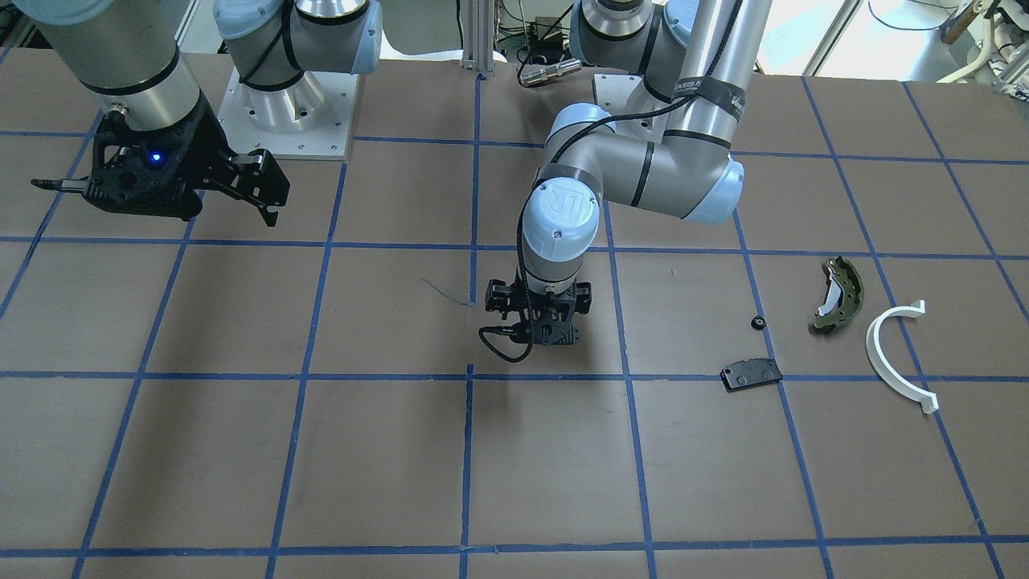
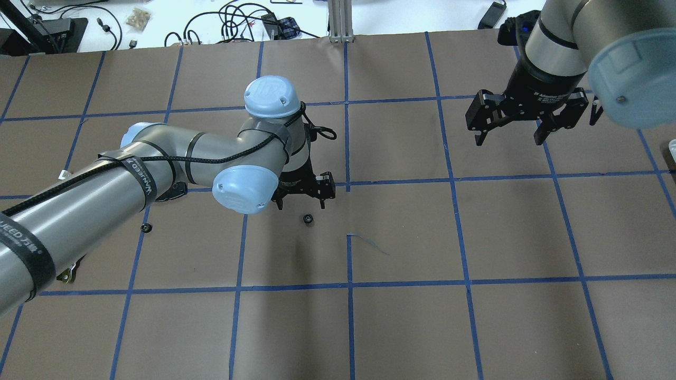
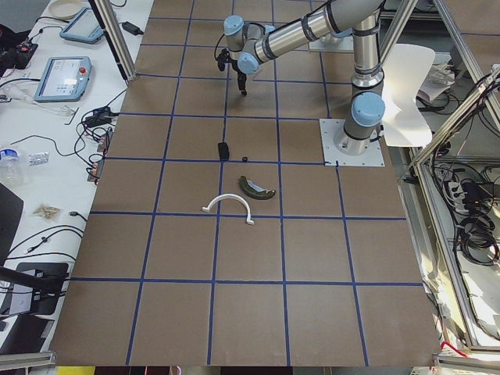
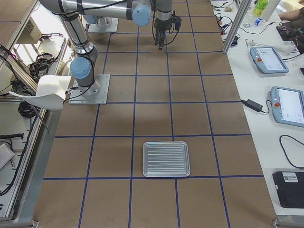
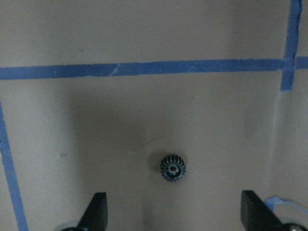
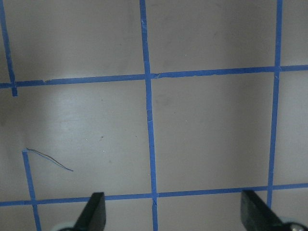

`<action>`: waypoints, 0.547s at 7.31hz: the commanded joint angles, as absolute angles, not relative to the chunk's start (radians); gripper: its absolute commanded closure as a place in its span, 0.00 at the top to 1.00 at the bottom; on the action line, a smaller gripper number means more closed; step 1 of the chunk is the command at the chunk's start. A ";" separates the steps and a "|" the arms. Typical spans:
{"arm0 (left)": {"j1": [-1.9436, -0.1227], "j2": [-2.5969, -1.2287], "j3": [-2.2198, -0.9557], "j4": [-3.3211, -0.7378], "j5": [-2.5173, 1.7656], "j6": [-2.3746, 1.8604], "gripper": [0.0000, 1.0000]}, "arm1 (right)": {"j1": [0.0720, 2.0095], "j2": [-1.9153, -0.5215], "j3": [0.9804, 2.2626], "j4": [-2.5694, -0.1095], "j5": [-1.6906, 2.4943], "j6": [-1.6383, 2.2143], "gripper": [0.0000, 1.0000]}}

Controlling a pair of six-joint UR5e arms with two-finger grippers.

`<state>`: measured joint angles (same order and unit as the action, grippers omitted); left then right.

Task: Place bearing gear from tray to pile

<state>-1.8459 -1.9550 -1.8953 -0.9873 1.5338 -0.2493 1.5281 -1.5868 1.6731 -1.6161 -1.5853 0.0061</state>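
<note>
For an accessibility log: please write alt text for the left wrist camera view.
A small black gear lies flat on the brown table, just ahead of the left gripper, whose two fingers are spread wide, clear of it. Blue tape lines cross the table beyond it.

Exterior views bright, evenly lit, soft shadows — wrist views dimmer, slightly blurred.
</note>
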 commanded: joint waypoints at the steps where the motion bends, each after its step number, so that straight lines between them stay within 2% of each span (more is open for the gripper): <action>1: -1.847 -1.965 -1.942 -0.913 1.534 -0.245 0.96 | 1.526 -1.598 1.674 -1.559 -1.586 0.006 1.00; 2: -1.847 -1.967 -1.941 -0.898 1.532 -0.247 0.80 | 1.526 -1.598 1.674 -1.555 -1.586 0.005 1.00; 4: -1.847 -1.980 -1.939 -0.893 1.532 -0.250 0.80 | 1.529 -1.603 1.674 -1.552 -1.586 0.008 1.00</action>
